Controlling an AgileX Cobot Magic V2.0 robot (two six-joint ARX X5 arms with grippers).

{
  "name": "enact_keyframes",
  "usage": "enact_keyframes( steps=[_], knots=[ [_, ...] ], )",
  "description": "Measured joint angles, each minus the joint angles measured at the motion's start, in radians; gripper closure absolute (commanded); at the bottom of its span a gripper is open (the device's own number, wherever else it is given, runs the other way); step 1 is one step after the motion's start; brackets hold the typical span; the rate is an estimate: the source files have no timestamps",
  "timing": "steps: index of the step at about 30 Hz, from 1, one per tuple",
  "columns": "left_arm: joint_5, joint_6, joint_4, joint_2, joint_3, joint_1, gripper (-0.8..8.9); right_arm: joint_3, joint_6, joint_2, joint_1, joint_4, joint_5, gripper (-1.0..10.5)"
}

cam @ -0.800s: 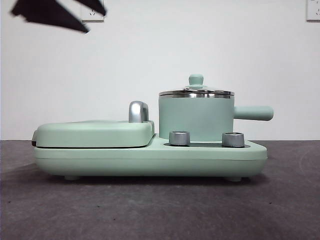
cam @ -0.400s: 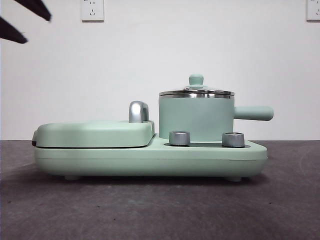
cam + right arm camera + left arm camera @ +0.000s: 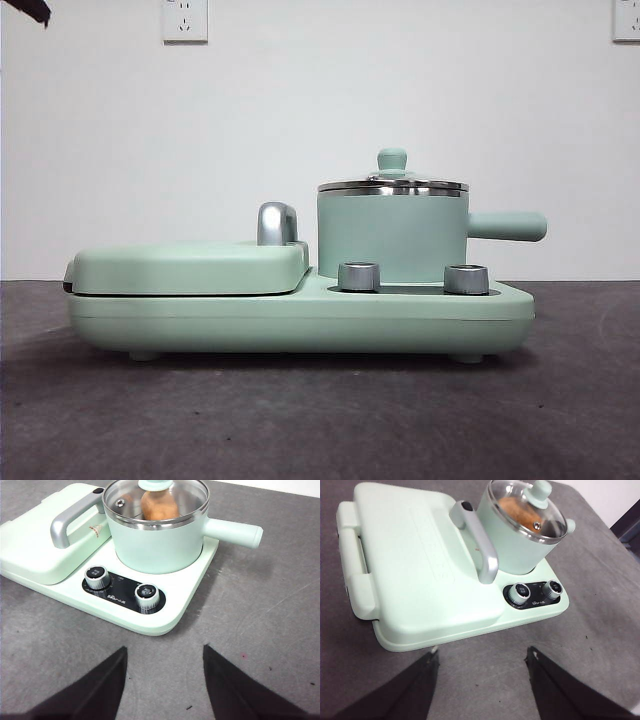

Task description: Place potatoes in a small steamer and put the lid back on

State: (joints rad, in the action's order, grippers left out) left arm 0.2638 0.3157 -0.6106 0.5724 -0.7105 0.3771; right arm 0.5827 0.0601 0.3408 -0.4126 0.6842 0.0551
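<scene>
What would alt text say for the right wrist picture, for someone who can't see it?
A mint-green steamer pot sits on a green cooker base, its glass lid on and an orange-brown potato visible inside. The right pincer hangs open above the grey table, apart from the pot.

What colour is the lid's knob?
Mint green, like the pot. The knob shows best in the left wrist view.

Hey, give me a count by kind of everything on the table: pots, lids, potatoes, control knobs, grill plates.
Steamer pot: 1
Glass lid: 1, on the pot
Potato: 1, inside the pot
Control knobs: 2
Closed grill plate: 1
Total: 6
</scene>
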Motion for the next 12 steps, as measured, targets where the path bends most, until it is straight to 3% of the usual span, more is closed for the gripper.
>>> enact_keyframes(
  steps=[1, 2, 12],
  knots=[
    [0.0, -0.001, 0.0, -0.003, 0.0, 0.0, 8.24, 0.0, 0.001, 0.0, 0.0, 0.0, 0.002, 9.6],
    [0.001, 0.0, -0.002, -0.003, 0.0, 0.0, 8.05, 0.0, 0.0, 0.0, 0.0, 0.0, 0.006, 9.2],
    [0.0, 0.019, -0.024, -0.006, 0.0, 0.0, 8.08, 0.0, 0.0, 0.0, -0.001, -0.005, 0.023, 9.3]
  ],
)
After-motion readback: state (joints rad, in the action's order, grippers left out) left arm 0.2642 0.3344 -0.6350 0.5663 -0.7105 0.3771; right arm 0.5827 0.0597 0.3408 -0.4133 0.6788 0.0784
